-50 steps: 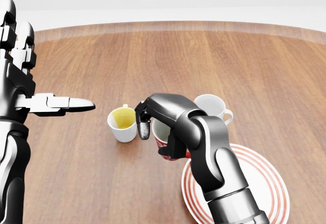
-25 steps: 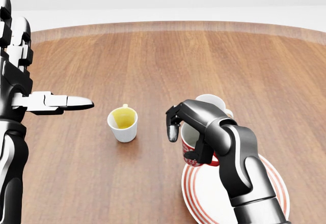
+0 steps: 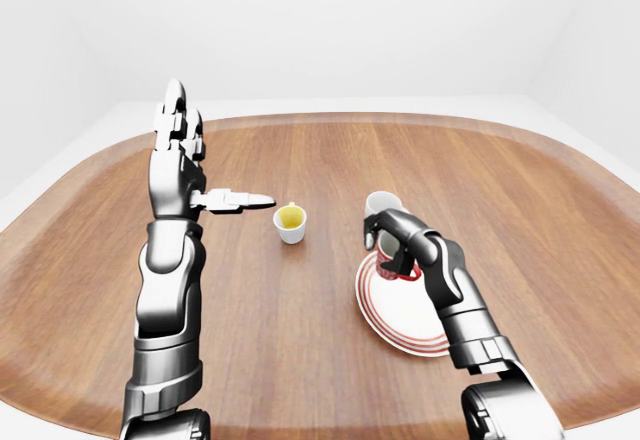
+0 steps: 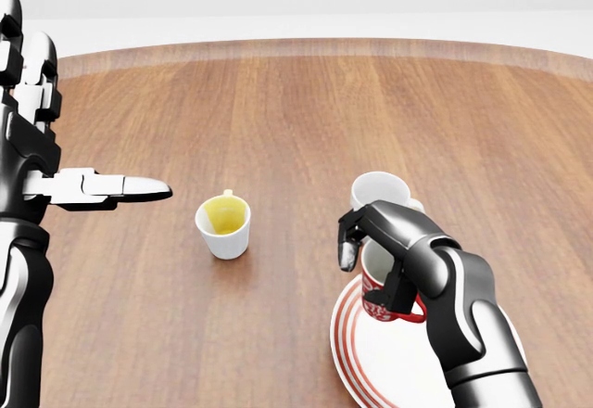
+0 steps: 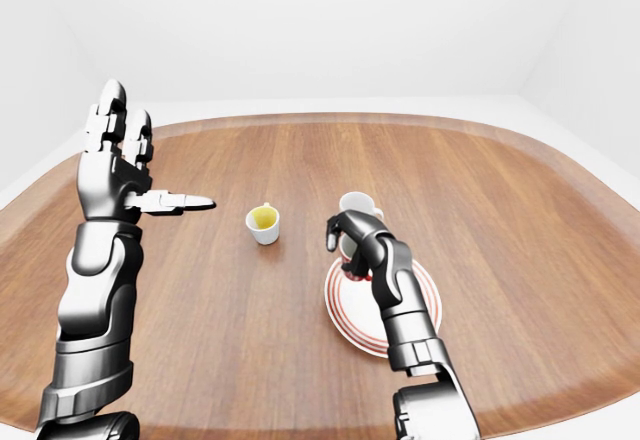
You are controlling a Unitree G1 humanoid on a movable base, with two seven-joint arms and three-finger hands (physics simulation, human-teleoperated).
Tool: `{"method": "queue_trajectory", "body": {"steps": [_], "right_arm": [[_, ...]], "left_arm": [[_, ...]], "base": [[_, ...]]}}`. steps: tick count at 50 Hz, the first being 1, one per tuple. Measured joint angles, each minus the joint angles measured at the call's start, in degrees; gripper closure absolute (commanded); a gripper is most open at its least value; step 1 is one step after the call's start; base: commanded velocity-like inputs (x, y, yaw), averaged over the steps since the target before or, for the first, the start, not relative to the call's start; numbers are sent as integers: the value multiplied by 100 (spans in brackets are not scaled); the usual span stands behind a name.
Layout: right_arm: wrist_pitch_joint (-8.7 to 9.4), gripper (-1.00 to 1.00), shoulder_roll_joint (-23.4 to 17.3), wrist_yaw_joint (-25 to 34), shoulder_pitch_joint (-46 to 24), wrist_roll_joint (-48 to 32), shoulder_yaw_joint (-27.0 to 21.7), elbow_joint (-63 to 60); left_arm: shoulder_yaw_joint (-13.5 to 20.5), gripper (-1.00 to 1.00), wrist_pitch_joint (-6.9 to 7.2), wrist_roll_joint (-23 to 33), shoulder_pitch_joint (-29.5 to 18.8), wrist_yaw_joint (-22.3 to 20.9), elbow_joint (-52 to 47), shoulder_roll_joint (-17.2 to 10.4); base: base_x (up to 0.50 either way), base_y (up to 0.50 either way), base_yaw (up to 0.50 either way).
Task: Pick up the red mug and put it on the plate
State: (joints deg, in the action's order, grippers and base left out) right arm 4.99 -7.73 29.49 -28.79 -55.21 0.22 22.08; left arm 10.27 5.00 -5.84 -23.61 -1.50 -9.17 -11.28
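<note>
Right hand [image 4: 394, 250] grips glossy red mug [image 4: 391, 301] over round striped plate [image 4: 371, 357].

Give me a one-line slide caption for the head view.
Right hand holds the red mug over the striped plate's rim, beside white and yellow-lined mugs.

Red mug [image 4: 389, 308] has white marks on side, too blurred to read

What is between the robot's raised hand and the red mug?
The yellow-lined cup stands between the left hand and the red mug, with bare table either side, in the head view.
</note>
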Motion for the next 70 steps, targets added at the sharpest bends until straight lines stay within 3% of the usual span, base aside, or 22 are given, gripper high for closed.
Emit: {"method": "queue_trajectory", "body": {"steps": [70], "right_arm": [[0,100,-318,-1099,-117,218,-65,1855]], "left_arm": [[-55,-100,0,58,33,-3,-23,67]], "base": [[0,0,0]]}}
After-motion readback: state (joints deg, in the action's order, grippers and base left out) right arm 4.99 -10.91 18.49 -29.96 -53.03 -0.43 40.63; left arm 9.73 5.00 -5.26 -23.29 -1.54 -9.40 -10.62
